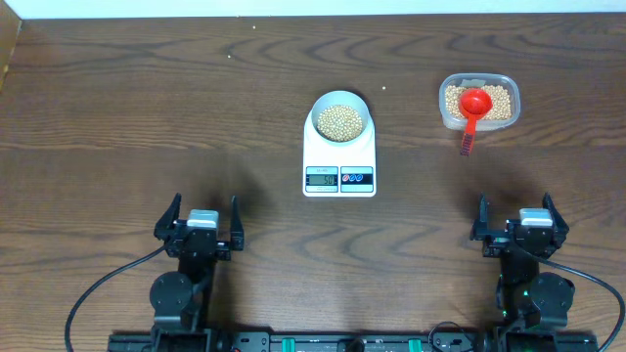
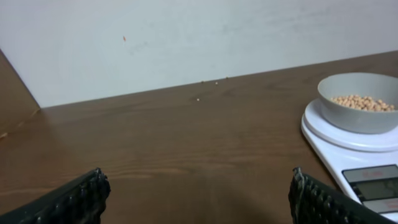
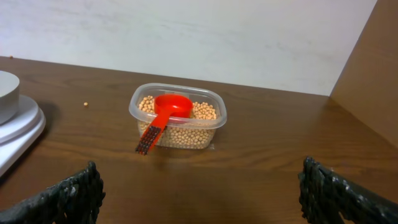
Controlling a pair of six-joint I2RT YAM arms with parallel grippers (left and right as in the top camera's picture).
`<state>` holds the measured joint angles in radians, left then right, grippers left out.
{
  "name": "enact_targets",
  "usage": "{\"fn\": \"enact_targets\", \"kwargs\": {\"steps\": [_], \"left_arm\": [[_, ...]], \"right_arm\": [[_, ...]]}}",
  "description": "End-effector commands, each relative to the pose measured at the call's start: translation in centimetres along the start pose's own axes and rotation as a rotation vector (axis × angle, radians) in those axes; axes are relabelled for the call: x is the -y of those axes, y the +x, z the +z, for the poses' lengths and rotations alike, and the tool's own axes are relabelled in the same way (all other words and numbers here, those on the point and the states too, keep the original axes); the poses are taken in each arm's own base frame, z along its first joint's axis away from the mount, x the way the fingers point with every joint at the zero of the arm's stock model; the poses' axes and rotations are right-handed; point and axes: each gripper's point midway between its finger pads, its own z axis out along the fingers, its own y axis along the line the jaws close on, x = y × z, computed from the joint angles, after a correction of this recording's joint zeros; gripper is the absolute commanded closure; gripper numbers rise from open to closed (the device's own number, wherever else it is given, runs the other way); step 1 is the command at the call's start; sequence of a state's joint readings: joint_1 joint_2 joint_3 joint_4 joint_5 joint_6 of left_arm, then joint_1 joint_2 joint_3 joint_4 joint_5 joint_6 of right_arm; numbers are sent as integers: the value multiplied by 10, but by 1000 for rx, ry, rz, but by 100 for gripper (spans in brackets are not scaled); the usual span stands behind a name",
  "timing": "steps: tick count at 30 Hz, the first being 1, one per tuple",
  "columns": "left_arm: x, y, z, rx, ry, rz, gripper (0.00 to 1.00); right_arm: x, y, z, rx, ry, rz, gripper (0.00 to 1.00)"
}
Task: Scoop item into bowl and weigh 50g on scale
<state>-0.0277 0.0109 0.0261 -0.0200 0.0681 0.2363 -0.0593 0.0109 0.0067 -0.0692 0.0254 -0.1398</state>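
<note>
The white scale (image 1: pixel 339 168) stands at the table's middle, and the pale bowl (image 1: pixel 339 118) rests on its platform with tan beans (image 1: pixel 340 121) inside. In the left wrist view the bowl (image 2: pixel 359 106) and scale (image 2: pixel 364 167) show at the right. A clear tub (image 1: pixel 479 101) at the back right holds more beans (image 3: pixel 186 129) and a red scoop (image 1: pixel 473 110), its handle hanging over the front rim. My left gripper (image 1: pixel 201 221) is open at the front left, far from the scale. My right gripper (image 1: pixel 517 217) is open at the front right, well short of the tub (image 3: pixel 178 115).
A few stray beans (image 2: pixel 198 99) lie on the table near the back wall. A single bean (image 3: pixel 85 104) lies between the scale's edge (image 3: pixel 15 127) and the tub. A brown side panel (image 3: pixel 373 74) rises at the right.
</note>
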Motion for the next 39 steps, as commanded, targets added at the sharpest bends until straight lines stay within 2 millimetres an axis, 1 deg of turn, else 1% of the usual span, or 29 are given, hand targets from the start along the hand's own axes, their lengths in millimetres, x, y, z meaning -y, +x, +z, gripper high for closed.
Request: {"fn": "enact_targets", "kwargs": {"steps": [1, 3, 8, 39], "left_arm": [[-2, 5, 1, 1, -15, -10, 6], [-2, 7, 1, -7, -14, -10, 5], [1, 20, 1, -61, -4, -11, 5], [1, 21, 1, -63, -4, -10, 5]], "right_arm": [[-2, 0, 0, 2, -9, -4, 1], [-2, 0, 0, 2, -9, -4, 1], [-2, 0, 0, 2, -9, -4, 1], [-2, 0, 0, 2, -9, -4, 1]]}}
